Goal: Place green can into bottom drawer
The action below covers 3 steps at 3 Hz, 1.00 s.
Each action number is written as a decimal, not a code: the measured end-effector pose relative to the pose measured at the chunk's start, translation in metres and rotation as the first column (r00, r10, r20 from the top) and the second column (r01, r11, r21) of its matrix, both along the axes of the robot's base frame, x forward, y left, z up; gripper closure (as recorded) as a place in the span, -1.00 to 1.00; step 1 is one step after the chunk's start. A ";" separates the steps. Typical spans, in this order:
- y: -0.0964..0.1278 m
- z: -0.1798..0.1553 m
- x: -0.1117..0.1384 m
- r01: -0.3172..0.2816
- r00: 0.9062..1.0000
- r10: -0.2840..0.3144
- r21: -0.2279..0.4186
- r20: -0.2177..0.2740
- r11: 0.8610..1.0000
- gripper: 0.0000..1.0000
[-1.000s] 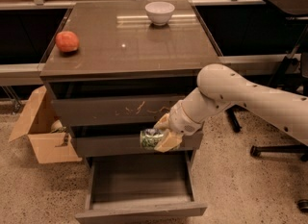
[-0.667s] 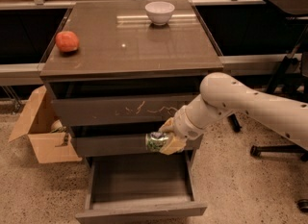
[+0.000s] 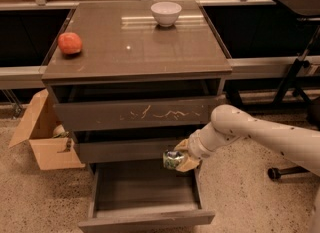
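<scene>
Gripper [image 3: 181,160] of mine clamped on green can [image 3: 171,159], above right rear of open bottom drawer [image 3: 142,194]. I should lower slowly, stay off middle drawer front [image 3: 125,150], release only near drawer floor.

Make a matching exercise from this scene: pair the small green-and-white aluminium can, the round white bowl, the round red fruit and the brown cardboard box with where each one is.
Things:
1. small green-and-white aluminium can
2. round white bowl
3. round red fruit
4. brown cardboard box

Places:
A. on the floor beside the cabinet
B. at the back of the cabinet top
C. in the gripper, over the open bottom drawer
D. near the cabinet top's left edge

Pairs: 1-C, 2-B, 3-D, 4-A.
</scene>
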<state>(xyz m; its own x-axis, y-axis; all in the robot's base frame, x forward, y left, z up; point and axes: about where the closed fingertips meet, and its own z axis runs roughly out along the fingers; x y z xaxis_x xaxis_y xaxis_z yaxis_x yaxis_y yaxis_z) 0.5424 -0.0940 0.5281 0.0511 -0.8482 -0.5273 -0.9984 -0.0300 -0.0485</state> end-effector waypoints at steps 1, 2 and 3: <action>-0.003 -0.060 0.011 -0.019 0.999 0.020 0.045 -0.038 0.999 1.00; -0.003 -0.060 0.011 -0.019 0.999 0.020 0.045 -0.038 0.999 1.00; -0.003 -0.085 0.015 -0.022 0.998 0.025 0.067 -0.049 0.997 1.00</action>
